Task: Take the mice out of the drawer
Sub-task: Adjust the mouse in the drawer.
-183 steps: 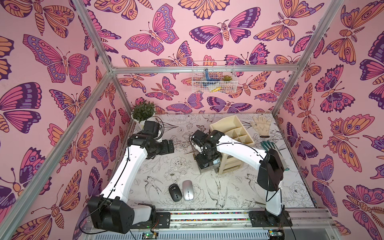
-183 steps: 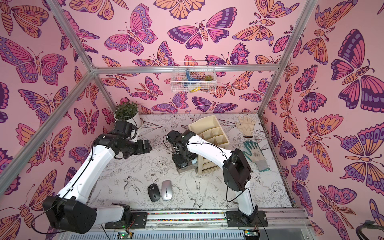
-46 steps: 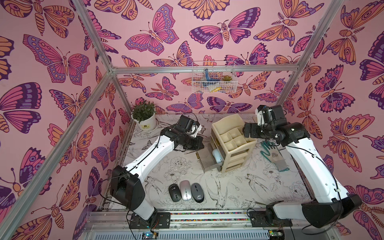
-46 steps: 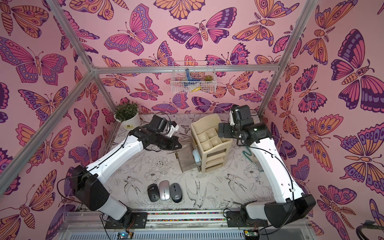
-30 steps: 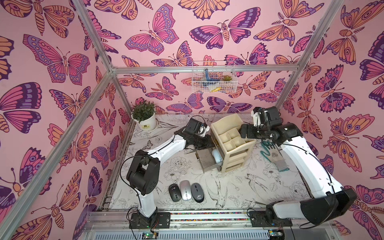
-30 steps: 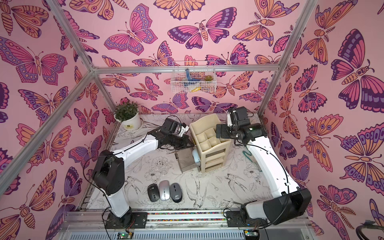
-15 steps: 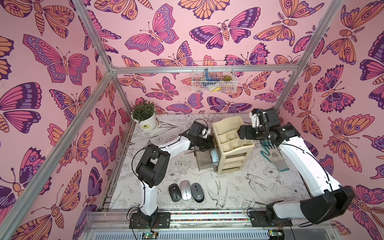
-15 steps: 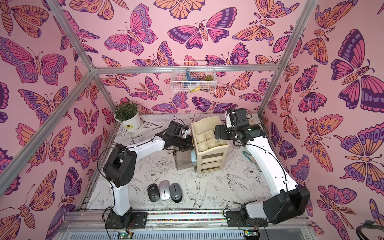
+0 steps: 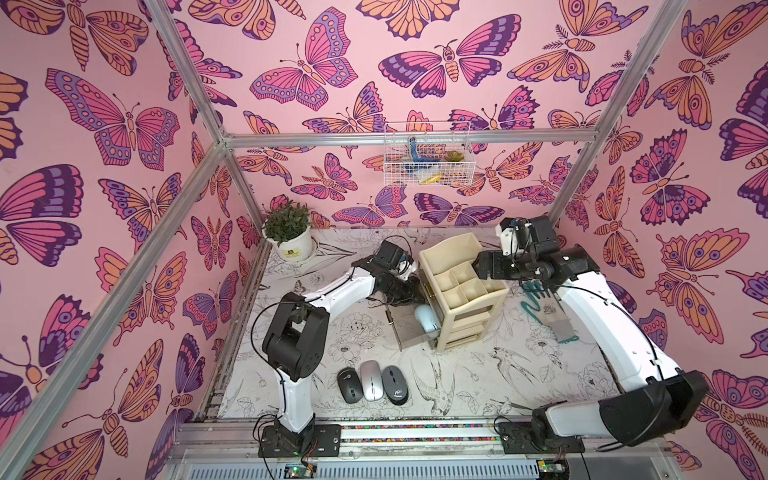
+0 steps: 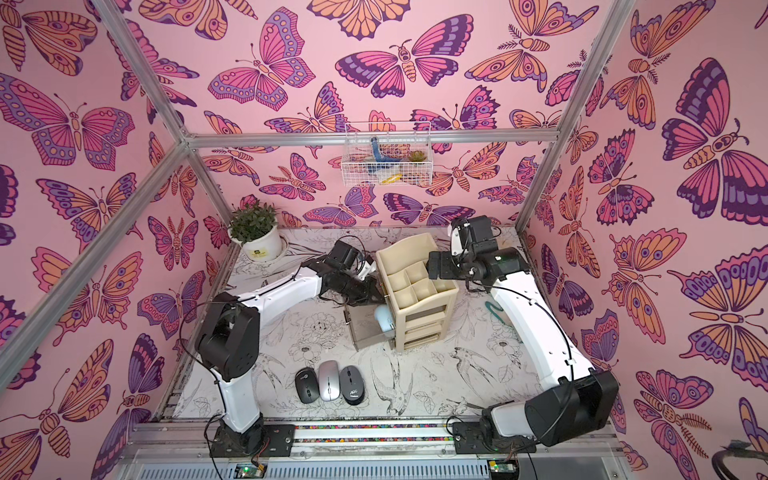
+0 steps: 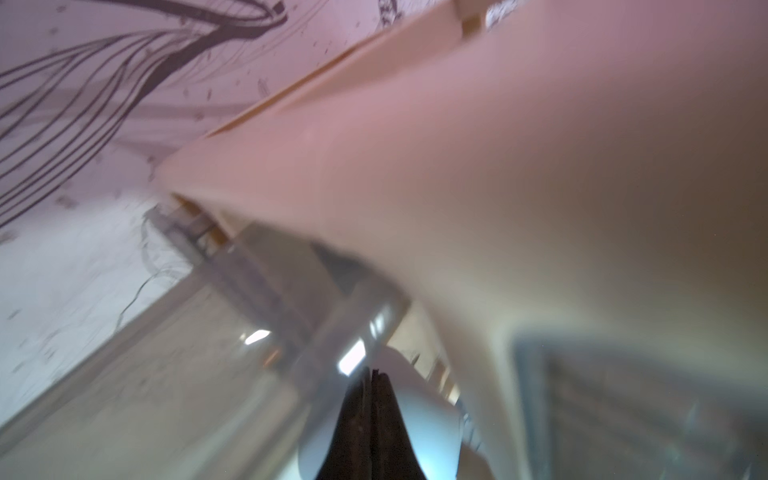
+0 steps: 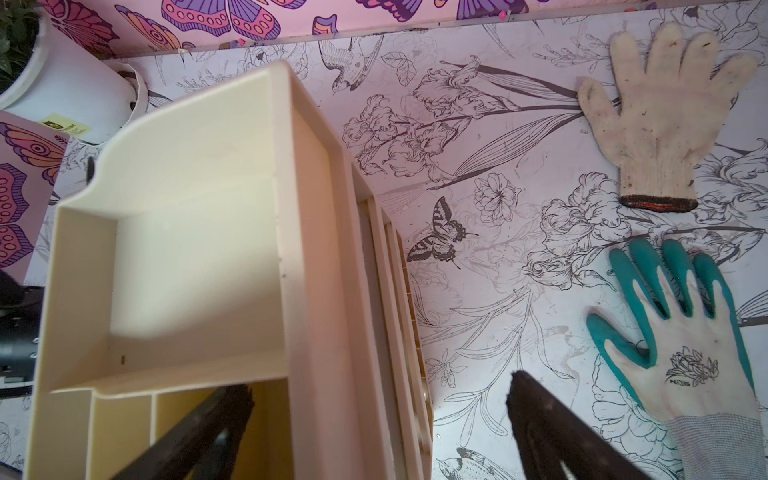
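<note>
A cream desk organizer stands mid-table with its clear drawer pulled out. One pale blue mouse lies in the drawer against the organizer. Near the front edge lie three mice side by side: black, silver and dark grey. My left gripper is shut and empty, its tips at the drawer's far corner just over the blue mouse. My right gripper is open and straddles the organizer's right wall.
A potted plant stands in the back left corner. A wire basket hangs on the back wall. A white glove and a teal glove lie flat to the right of the organizer, under my right arm.
My left gripper has moved right to the drawer's far corner, its elbow folding in. The organizer stands about where it did. My right gripper has edged onto the organizer's wall.
</note>
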Available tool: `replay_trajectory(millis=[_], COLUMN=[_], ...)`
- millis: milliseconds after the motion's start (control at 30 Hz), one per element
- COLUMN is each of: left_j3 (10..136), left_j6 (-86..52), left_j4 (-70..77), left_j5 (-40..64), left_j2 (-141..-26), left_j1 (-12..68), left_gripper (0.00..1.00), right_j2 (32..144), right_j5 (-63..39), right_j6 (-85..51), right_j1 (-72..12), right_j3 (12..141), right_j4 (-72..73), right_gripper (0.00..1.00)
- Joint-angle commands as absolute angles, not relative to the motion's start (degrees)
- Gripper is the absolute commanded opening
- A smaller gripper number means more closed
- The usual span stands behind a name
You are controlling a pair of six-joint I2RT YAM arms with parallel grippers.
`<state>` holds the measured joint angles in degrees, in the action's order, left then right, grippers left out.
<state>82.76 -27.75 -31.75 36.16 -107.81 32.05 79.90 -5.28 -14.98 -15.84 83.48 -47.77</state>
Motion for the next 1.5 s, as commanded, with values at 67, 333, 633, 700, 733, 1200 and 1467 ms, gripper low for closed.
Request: replay_trajectory(millis=[67, 333, 633, 700, 733, 1200, 1467], left_j3=[81.78, 83.68, 83.75, 84.06, 84.42, 87.81, 82.14], left_j6=[-19.12, -19.06, -13.25, -13.32, -13.44, -14.59, -21.51], left_j4=[-51.67, -49.2, -48.61, -48.68, -48.61, -46.92, -36.06], left_j5=[31.34, 25.99, 28.59, 29.7, 29.63, 28.38, 27.86], left_j2=[-104.17, -96.29, -94.87, -96.53, -97.57, -100.26, -98.77], left_j1=[33.76, 33.63, 34.4, 34.94, 35.37, 43.83, 44.56], left_gripper=[0.0, 0.0, 0.63, 0.62, 0.62, 0.0, 0.0], right_j2=[82.95, 83.03, 83.32, 83.31, 83.32, 84.18, 84.81], right_j5=[-3.67, -4.0, -4.75, -4.79, -4.79, -5.1, -6.43], right_j6=[-13.95, -13.95, -13.65, -13.55, -13.54, -13.21, -13.27], right_j1=[-15.47, -15.47, -15.47, -15.47, -15.47, -15.47, -15.47], right_j3=[82.41, 82.4, 83.1, 83.21, 83.16, 82.89, 82.66], right_j4=[-49.48, -49.28, -49.48, -49.65, -49.7, -49.66, -49.79], right_gripper=[0.99, 0.99, 0.99, 0.99, 0.99, 0.99, 0.99])
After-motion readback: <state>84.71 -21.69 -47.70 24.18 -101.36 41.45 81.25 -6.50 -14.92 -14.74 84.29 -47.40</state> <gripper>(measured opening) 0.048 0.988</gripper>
